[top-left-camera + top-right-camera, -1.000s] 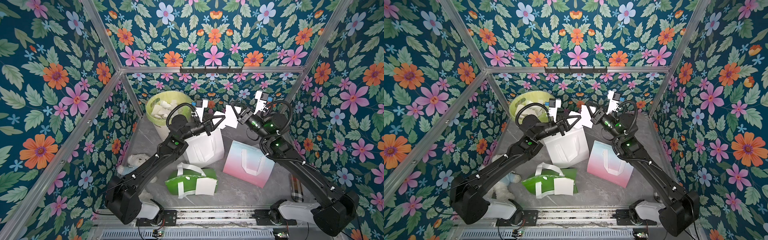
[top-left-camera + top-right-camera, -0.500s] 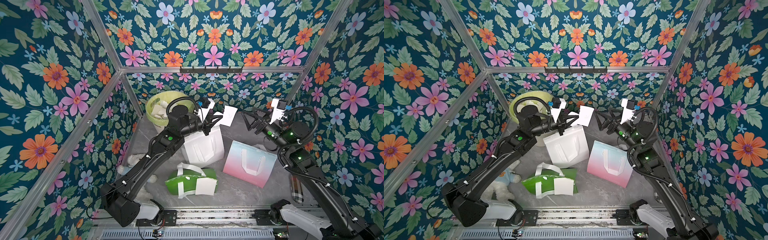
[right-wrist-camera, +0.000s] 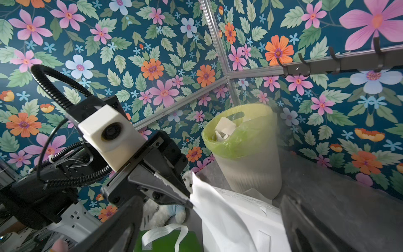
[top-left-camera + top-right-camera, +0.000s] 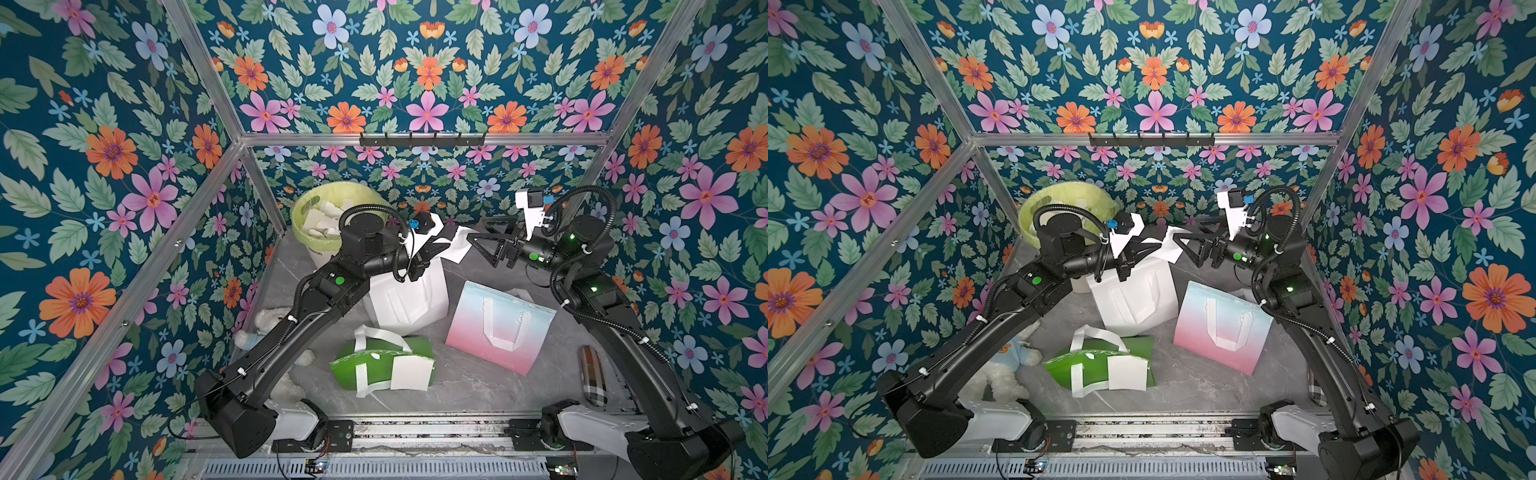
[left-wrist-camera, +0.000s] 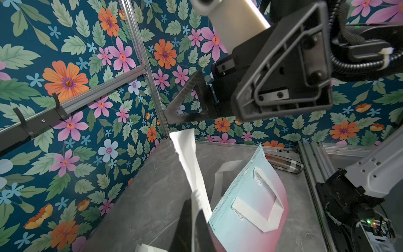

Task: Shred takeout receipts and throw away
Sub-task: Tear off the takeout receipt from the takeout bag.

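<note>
My left gripper (image 4: 441,248) (image 4: 1158,246) is shut on a torn white piece of a takeout receipt (image 4: 459,246) (image 4: 1170,248), held in the air above the white tote bag (image 4: 409,297). In the left wrist view the strip (image 5: 188,161) rises from the shut left gripper (image 5: 194,209). My right gripper (image 4: 476,229) (image 4: 1185,232) stands open just right of the paper. In the right wrist view the sheet (image 3: 220,216) hangs between the spread right gripper (image 3: 209,199). Another receipt (image 4: 409,373) (image 4: 1127,373) lies flat on the green bag (image 4: 374,359).
A bin with a yellow-green liner (image 4: 328,208) (image 3: 244,141) holds white scraps at the back left. A pink-and-blue bag (image 4: 498,328) lies right of the tote. A plush toy (image 4: 1000,365) sits under the left arm, a plaid item (image 4: 592,376) at the right wall.
The right gripper let go of the paper, opened, drew back to the right, then came close to the sheet again. The left gripper kept its hold and shifted slightly.
</note>
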### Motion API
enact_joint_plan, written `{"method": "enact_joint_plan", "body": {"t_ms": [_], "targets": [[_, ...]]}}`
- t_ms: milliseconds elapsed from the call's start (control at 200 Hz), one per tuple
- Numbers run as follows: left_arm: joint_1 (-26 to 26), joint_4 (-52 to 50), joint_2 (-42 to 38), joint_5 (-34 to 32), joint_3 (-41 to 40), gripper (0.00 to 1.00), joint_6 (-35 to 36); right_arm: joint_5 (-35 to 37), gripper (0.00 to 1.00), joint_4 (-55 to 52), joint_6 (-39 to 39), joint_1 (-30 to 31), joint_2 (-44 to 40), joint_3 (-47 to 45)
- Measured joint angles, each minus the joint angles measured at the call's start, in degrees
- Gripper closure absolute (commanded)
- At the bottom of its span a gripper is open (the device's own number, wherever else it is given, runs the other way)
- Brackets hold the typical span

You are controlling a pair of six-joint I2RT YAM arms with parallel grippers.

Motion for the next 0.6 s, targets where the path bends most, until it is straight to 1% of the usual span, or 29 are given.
{"method": "enact_joint_plan", "body": {"t_ms": [200, 300, 410, 600], "targets": [[-0.42, -1.2, 0.87, -0.02, 1.09, 1.0, 1.29, -2.67, 0.02, 0.52, 0.35, 0.92, 2.16, 0.98], [-0.55, -2.05, 1.29, -0.02, 1.57, 1.0, 1.62, -2.71, 0.12, 0.44, 0.33, 1.66, 3.06, 1.29], [-0.74, -2.21, 1.6, -0.02, 2.01, 1.0, 1.77, -2.91, 0.3, 0.42, 0.33, 2.36, 3.56, 1.38], [-0.94, -2.27, 1.7, -0.07, 2.27, 1.0, 2.1, -2.6, 0.81, 0.85, 0.94, 2.71, 4.24, 1.6]]}}
